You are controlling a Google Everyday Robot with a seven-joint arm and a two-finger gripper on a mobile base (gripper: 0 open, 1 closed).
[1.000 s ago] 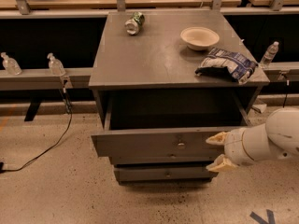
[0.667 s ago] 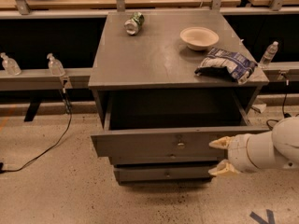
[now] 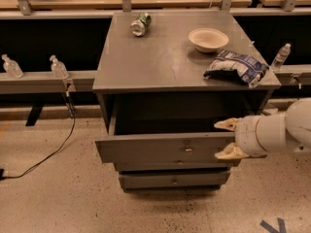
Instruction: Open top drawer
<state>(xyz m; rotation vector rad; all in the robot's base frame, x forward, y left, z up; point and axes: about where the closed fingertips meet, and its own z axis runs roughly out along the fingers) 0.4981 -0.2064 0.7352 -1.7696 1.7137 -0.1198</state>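
We've got the end effector (image 3: 227, 139) hanging at the right end of the top drawer (image 3: 160, 149), spread wide open and holding nothing. The drawer stands pulled out and runs sideways to the left of it, with its knob (image 3: 187, 147) well left of the fingertips.

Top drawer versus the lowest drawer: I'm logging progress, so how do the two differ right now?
The top drawer is pulled out toward the camera; the lowest drawer sits back beneath it. The top drawer's front is wider and taller than the lowest drawer's. The open gripper is at the top drawer's right end, not the lowest drawer's. Both are grey with a small central knob.
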